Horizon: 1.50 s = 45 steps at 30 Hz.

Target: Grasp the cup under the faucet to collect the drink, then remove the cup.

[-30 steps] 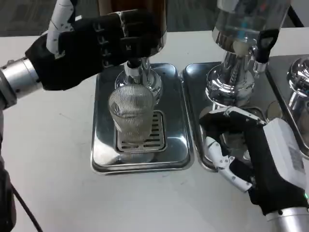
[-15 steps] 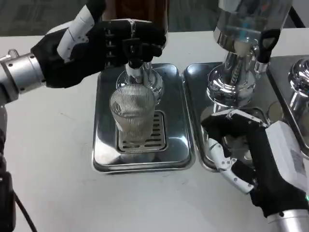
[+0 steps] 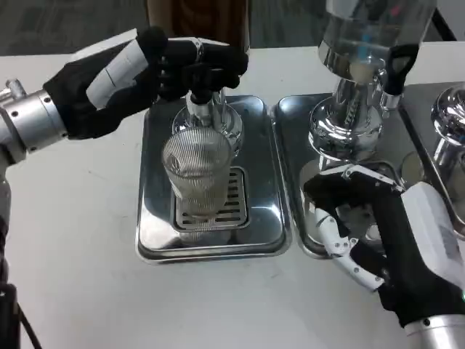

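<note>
A clear ribbed cup (image 3: 197,174) stands upright on the drain grate of the left steel tray (image 3: 156,225), under the faucet (image 3: 201,102) of the brown drink dispenser (image 3: 197,16). My left hand (image 3: 156,69) reaches in from the left above the cup, its fingers curled around the black tap handle. The liquid level inside the cup is hard to make out. My right hand (image 3: 370,236) rests at the lower right over the neighbouring tray, fingers apart, holding nothing, well clear of the cup.
A second dispenser (image 3: 363,65) with a chrome base and black tap stands on the right tray (image 3: 290,145). A third chrome base (image 3: 450,123) shows at the far right edge. White tabletop (image 3: 80,240) lies left of and in front of the trays.
My left hand has rotated and dropped slightly at the tap, its fingers around the handle. The cup and my right hand have stayed put.
</note>
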### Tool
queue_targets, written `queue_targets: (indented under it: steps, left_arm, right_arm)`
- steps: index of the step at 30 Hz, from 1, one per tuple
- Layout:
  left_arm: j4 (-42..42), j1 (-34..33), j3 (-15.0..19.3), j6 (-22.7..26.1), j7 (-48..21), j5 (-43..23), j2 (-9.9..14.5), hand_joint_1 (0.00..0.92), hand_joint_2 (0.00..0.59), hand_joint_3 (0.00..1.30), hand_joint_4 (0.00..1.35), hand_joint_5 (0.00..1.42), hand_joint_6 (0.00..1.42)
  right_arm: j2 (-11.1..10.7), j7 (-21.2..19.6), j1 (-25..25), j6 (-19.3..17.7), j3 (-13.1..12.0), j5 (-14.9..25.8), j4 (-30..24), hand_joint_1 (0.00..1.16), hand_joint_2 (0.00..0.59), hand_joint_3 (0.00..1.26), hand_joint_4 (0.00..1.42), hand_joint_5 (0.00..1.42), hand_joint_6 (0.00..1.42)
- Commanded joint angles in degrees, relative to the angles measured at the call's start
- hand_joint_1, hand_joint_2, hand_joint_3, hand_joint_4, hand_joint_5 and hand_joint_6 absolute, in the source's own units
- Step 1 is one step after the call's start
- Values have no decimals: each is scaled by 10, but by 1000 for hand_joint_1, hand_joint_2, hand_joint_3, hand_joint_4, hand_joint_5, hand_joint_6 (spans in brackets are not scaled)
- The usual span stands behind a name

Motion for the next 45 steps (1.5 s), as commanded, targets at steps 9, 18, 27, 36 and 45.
queue_targets:
  steps: [9,18,27,36,45]
  left_arm:
    - [-42,54,-36,-74,18,41,8,0,48,272,145,157,103]
    - [-52,64,-58,-124,53,61,19,0,47,264,120,132,95]
    - [-50,67,-72,-152,77,72,28,0,51,255,117,122,92]
    - [-42,64,-83,-158,92,73,32,0,52,252,117,119,100]
    - [-38,67,-89,-164,103,76,38,0,52,251,117,119,101]
  right_arm:
    - [2,25,-12,22,-7,31,-9,492,455,500,512,509,404]
    - [4,93,-38,69,-22,122,-10,364,329,302,303,387,348]
    - [-5,167,-84,139,-30,195,-14,387,277,118,113,227,249]
    - [-33,226,-150,183,-15,215,22,466,235,0,0,8,81]
    - [-52,258,-195,192,2,222,96,502,232,0,0,0,4]
